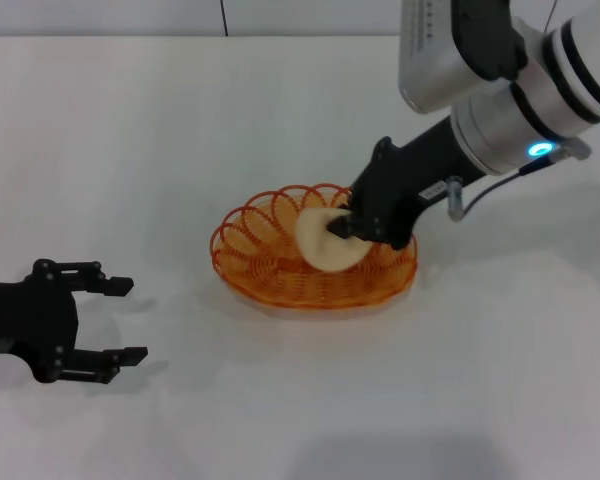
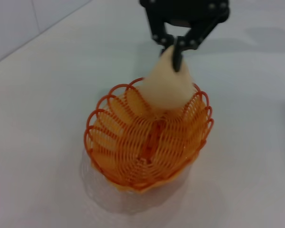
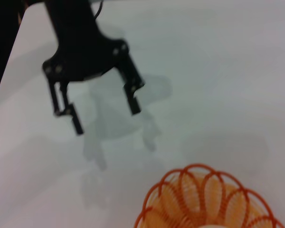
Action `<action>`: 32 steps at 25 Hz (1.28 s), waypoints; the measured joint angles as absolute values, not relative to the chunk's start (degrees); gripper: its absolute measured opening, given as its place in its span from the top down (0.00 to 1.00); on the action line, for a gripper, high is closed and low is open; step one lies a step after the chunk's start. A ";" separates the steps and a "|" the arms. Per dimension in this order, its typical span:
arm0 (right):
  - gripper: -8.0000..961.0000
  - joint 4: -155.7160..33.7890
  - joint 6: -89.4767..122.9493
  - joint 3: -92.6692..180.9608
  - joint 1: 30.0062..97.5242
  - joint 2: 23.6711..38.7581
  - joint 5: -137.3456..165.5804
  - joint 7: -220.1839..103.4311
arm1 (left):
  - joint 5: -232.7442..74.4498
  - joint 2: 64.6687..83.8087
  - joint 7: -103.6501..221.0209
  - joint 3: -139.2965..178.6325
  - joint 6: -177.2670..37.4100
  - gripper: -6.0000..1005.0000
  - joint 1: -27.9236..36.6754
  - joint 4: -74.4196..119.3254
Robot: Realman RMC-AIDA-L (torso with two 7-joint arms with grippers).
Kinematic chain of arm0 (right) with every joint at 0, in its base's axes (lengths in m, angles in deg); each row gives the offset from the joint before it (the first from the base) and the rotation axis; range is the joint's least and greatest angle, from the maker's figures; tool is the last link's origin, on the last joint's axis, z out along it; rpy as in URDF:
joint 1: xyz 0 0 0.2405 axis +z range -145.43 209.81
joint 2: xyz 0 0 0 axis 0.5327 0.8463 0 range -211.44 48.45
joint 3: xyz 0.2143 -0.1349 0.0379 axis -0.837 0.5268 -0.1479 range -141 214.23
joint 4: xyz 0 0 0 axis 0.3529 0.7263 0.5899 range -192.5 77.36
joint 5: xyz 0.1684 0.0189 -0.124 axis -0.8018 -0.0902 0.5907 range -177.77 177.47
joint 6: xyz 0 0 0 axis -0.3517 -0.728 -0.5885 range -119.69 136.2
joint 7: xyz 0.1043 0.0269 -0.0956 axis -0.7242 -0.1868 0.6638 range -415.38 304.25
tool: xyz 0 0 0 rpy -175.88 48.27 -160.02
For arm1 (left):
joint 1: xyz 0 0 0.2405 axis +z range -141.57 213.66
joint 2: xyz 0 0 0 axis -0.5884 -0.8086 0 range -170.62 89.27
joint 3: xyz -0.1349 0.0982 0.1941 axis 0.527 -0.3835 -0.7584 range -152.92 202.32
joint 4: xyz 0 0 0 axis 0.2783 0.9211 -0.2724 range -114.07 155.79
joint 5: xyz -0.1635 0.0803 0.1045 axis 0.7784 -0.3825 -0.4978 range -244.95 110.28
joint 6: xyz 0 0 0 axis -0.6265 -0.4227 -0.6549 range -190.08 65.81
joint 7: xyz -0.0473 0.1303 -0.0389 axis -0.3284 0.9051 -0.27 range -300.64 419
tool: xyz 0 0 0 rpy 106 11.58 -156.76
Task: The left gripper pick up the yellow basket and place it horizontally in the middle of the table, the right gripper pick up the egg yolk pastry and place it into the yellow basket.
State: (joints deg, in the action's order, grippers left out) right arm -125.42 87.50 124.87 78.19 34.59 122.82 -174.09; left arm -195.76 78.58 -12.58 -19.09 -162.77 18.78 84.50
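The yellow basket [image 1: 315,260] lies flat on the white table [image 1: 180,150] near its middle. My right gripper [image 1: 342,226] is shut on the egg yolk pastry [image 1: 325,240] and holds it tilted inside the basket, over its right half. The left wrist view shows the basket [image 2: 147,142], the pastry [image 2: 168,88] and the right gripper [image 2: 175,50] pinching the pastry's top edge. My left gripper [image 1: 115,320] is open and empty, low on the table to the left of the basket. The right wrist view shows it [image 3: 104,111] beyond the basket's rim [image 3: 204,199].
The table's far edge meets a pale wall [image 1: 180,15] at the back. The right arm's silver links [image 1: 510,90] hang over the table's back right.
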 joint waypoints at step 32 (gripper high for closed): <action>0.41 -122.20 91.62 111.27 65.84 33.79 117.79 -160.47 | -194.30 78.29 -11.80 -17.70 -162.66 0.23 19.50 84.44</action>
State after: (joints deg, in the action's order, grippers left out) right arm -122.20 91.62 111.27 65.84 33.79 117.79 -160.47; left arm -194.30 78.29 -11.80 -17.70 -162.66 19.50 84.44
